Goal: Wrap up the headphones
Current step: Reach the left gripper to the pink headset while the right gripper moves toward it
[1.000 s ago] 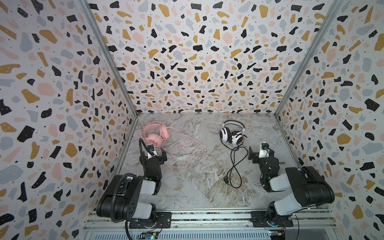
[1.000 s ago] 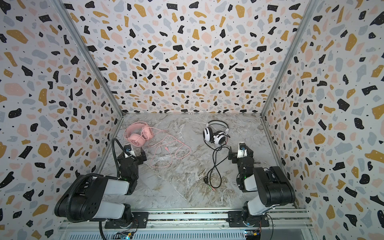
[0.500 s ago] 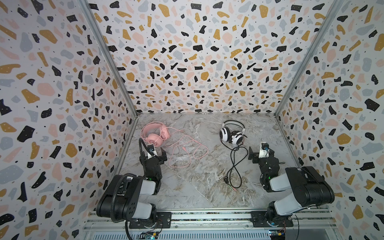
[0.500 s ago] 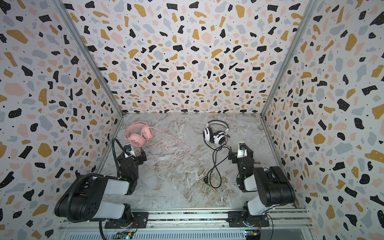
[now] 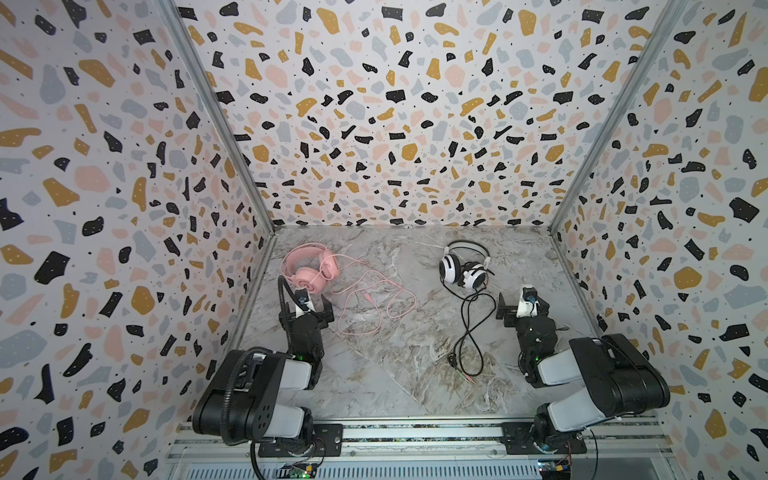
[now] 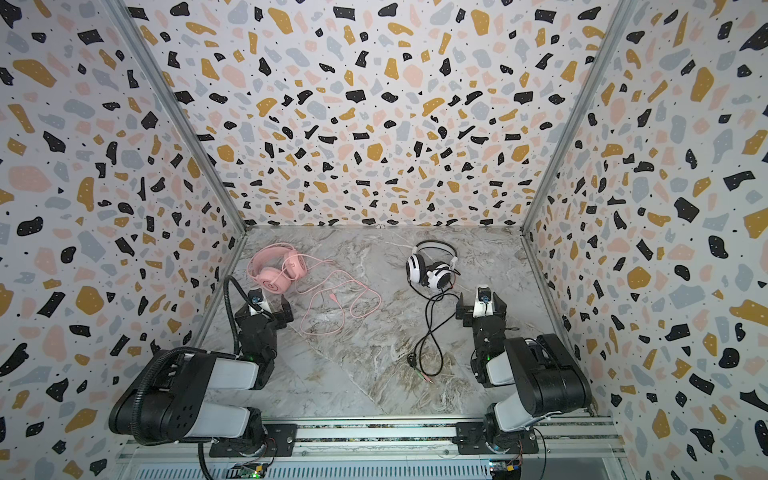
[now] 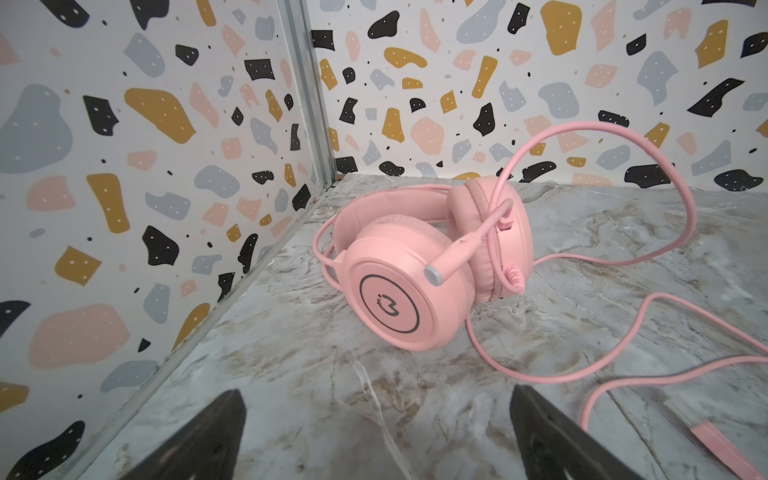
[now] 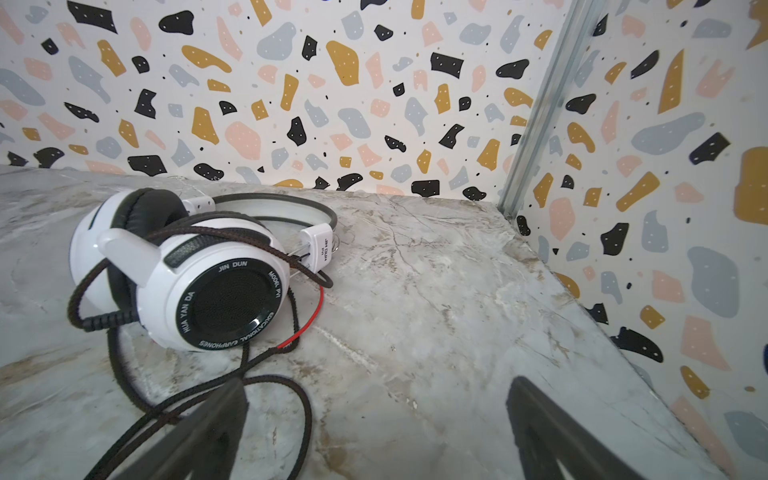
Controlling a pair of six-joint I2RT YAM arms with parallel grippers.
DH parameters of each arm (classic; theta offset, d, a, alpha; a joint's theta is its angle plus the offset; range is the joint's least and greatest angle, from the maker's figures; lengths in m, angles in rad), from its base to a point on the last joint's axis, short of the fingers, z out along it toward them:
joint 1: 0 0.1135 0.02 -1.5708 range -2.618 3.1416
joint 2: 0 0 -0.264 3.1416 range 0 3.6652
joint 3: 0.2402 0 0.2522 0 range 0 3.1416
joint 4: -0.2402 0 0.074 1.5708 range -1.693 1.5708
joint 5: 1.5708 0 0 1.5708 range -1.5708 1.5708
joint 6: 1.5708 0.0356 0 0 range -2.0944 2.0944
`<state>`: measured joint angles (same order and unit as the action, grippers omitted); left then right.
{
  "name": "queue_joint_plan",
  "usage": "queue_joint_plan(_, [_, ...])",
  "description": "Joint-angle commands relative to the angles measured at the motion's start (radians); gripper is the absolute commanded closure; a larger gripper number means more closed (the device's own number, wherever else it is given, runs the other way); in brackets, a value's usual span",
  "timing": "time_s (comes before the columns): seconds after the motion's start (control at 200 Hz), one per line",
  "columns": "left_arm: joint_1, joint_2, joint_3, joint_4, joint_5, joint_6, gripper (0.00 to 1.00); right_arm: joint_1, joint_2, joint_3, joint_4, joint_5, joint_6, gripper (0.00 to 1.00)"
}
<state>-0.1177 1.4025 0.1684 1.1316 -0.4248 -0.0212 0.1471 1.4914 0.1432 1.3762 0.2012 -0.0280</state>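
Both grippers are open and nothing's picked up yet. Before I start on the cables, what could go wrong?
1. The pink cable lies in loose, crossing loops and arcs over the pink headset's ear cup; pulling one strand may knot it or drag the headset.
2. The black cable is slung around the white-and-black headset's cup and crosses itself, so tugging could tip that headset.
3. Its thin plugs lie flat on the table, probably hard to pinch.

I work in a laboratory robot cell, not a home: terrazzo-print panels (image 5: pixel 395 124) on aluminium corner posts (image 7: pixel 309 83) box in a marble-look tabletop (image 5: pixel 395 353), with my left arm (image 5: pixel 249 390) and right arm (image 5: pixel 602 374) bolted to a metal rail (image 5: pixel 415 434) along its front.
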Motion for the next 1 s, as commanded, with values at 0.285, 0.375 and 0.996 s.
queue_joint_plan(0.285, [0.007,-0.222,0.074,-0.258,-0.091,-0.084,0.0,0.072,-0.352,0.065,-0.42,0.068,0.063,0.01])
queue_joint_plan(0.375, [0.007,-0.266,0.117,-0.408,-0.177,-0.189,0.0,0.071,-0.413,0.09,-0.529,0.006,0.109,0.01])
queue_joint_plan(0.996, [0.157,-0.089,0.654,-1.064,-0.014,-0.444,0.0,0.486,-0.4,0.189,-0.756,-0.025,0.237,0.02])
